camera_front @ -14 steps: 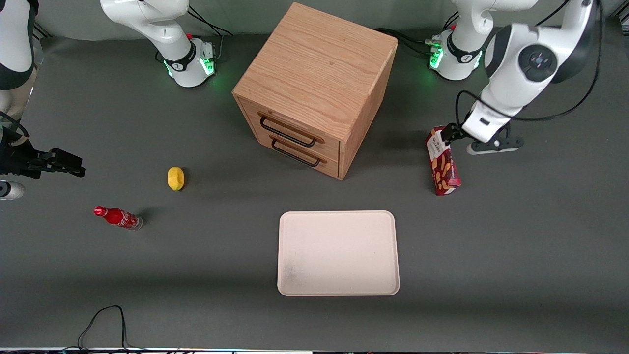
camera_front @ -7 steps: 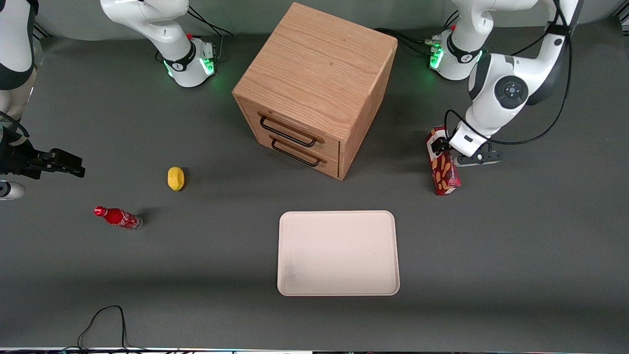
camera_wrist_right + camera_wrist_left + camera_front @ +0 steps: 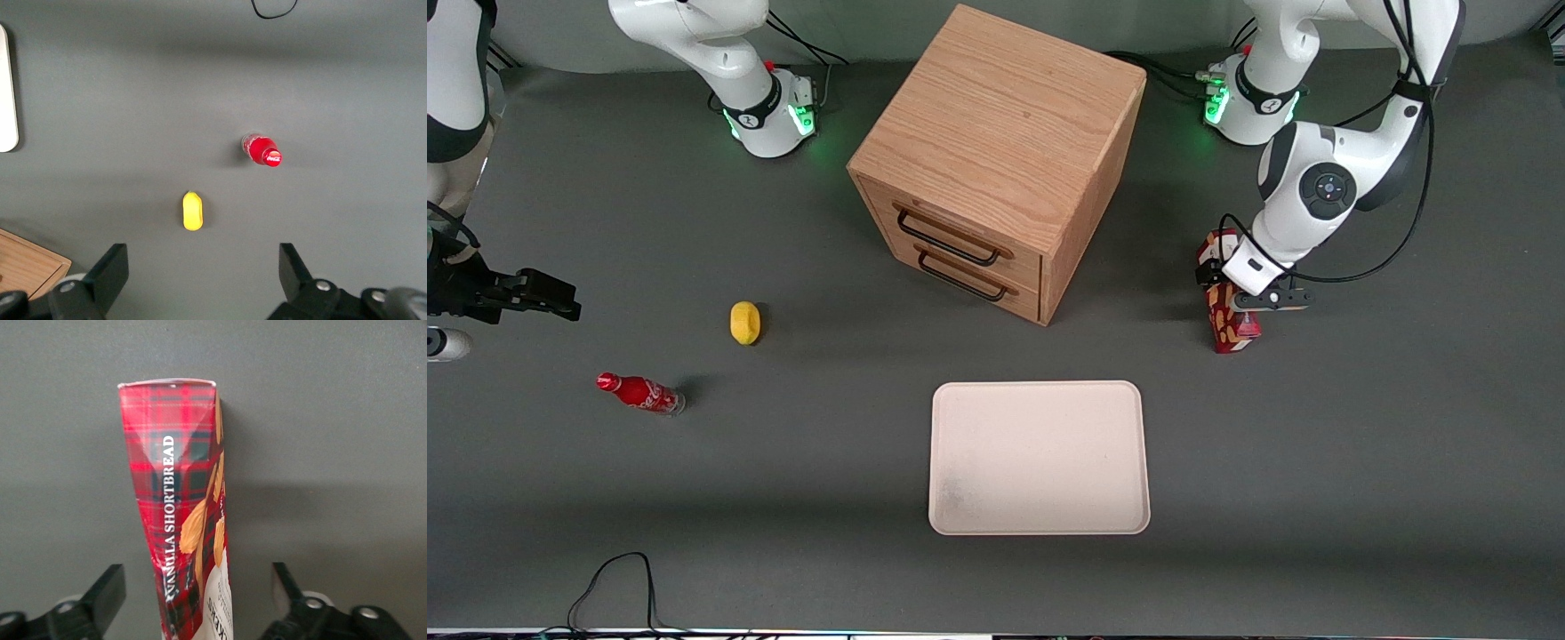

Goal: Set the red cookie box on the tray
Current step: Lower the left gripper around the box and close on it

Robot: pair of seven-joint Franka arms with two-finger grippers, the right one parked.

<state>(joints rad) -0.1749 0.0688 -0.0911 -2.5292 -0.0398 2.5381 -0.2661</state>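
The pincer (image 3: pixel 193 600) is positioned low over the box (image 3: pixel 1224 307) — fingers (image 3: pixel 107 593) spread wide, one on each side, nothing gripped. The box lies on the table (image 3: pixel 1360 444), well apart from the tray (image 3: pixel 1039 458).

"VANILLA SHORTBREAD" on red cookie box (image 3: pixel 175 520) side; soda bottle (image 3: pixel 640 393) logo unreadable

The end effector (image 3: pixel 1230 286) and its wrist cover the middle of the red cookie box (image 3: pixel 1232 333) in the front view. In the left wrist view the picture's edge cuts off the box's near end and its white label, and only the tips of both fingers (image 3: pixel 107 590) show.
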